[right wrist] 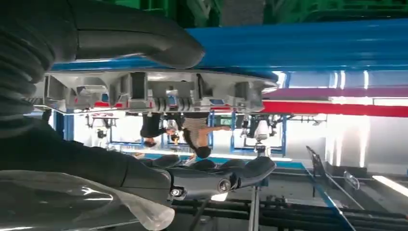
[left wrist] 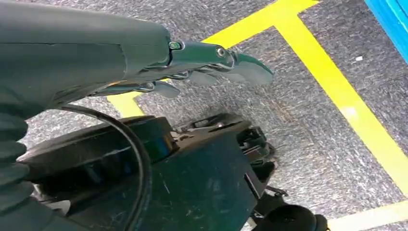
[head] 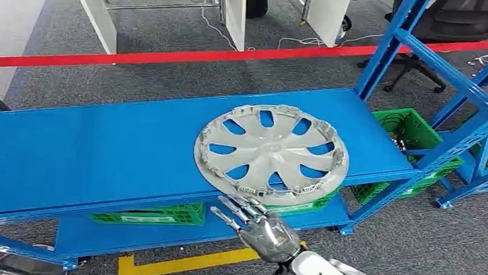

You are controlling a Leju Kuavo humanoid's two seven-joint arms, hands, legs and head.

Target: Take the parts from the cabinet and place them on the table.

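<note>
The wheel cover (head: 271,153) sat on the blue shelf (head: 89,154), ungrasped, right robot hand (head: 259,225) spread wide at its six-o'clock rim, left robot hand (left wrist: 211,65) empty, fingers extended.

One hubcap (head: 271,153), four green crates (head: 412,130)

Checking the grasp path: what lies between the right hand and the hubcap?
Nothing: in the head view the right hand reaches the hubcap's near rim, overhanging the shelf.
</note>
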